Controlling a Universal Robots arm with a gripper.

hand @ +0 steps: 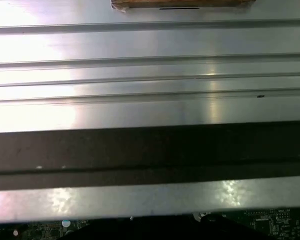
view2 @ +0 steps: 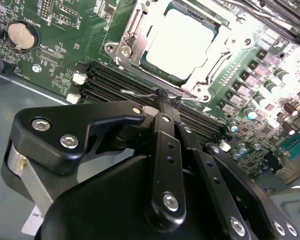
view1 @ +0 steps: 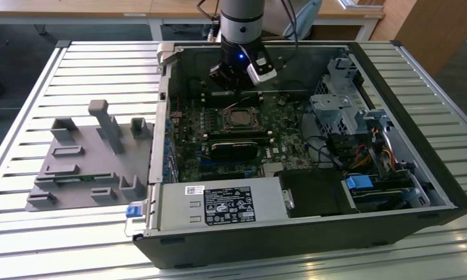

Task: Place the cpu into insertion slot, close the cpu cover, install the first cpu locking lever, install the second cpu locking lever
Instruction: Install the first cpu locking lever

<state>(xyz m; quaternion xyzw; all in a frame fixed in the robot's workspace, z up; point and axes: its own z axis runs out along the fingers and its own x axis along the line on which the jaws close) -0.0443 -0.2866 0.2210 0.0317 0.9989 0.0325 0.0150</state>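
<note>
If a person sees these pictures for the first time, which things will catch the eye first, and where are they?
The open computer case on the slatted table stands out first, with the arm reaching down into it. In the second wrist view, the pale cpu sits in its socket under the silvery cpu cover, and the black gripper hangs close beside it, fingertips together at a thin wire lever. A grey fixture lies at the exterior view's left.

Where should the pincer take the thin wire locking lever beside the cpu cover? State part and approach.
Probably the straight stretch of the locking lever behind its hooked end, coming from above the board. The wire sticks up and away from the edge of the cpu cover, over the memory slots, so its sides look open too.
</note>
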